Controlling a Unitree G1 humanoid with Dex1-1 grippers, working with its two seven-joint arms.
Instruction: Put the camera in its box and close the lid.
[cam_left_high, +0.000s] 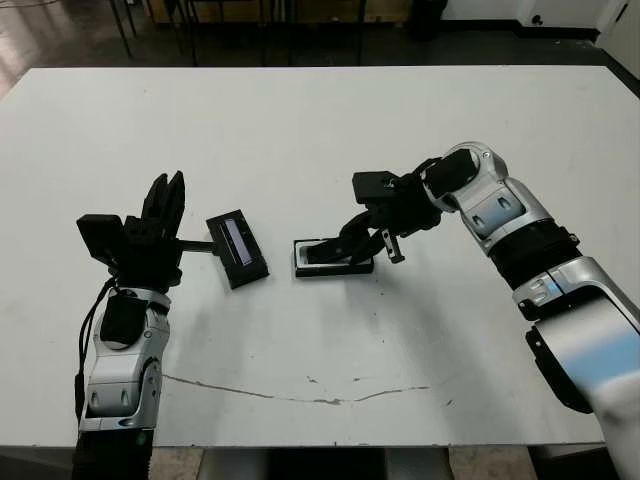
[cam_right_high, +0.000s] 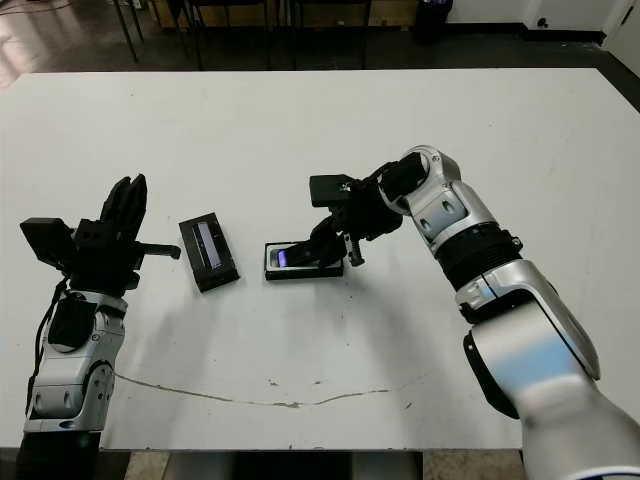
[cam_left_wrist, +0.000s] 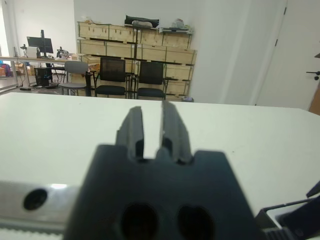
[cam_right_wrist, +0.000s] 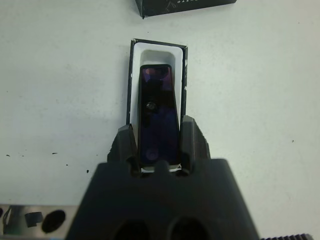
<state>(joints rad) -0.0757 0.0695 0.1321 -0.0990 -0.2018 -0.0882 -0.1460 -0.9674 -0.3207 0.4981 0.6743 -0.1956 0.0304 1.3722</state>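
on the white table there is one camera, one box and one lid, plus the robot's two grippers. the camera is a slim black bar with a glossy purplish face turned up and a small round dot near its middle. it lies lengthwise in the white-lined recess of the box, its far end close to the box's short wall, its near end between the fingers of the right gripper. those two fingers stand one on each long side of the bar, closed onto it. the box is a shallow black tray, sitting near the middle of the table. the lid lies flat just to the left of the box, apart from it, a black panel with a greyish-purple strip down its centre. the left gripper is raised at the table's left side, near the lid, holding nothing, its fingers parted by a narrow gap.
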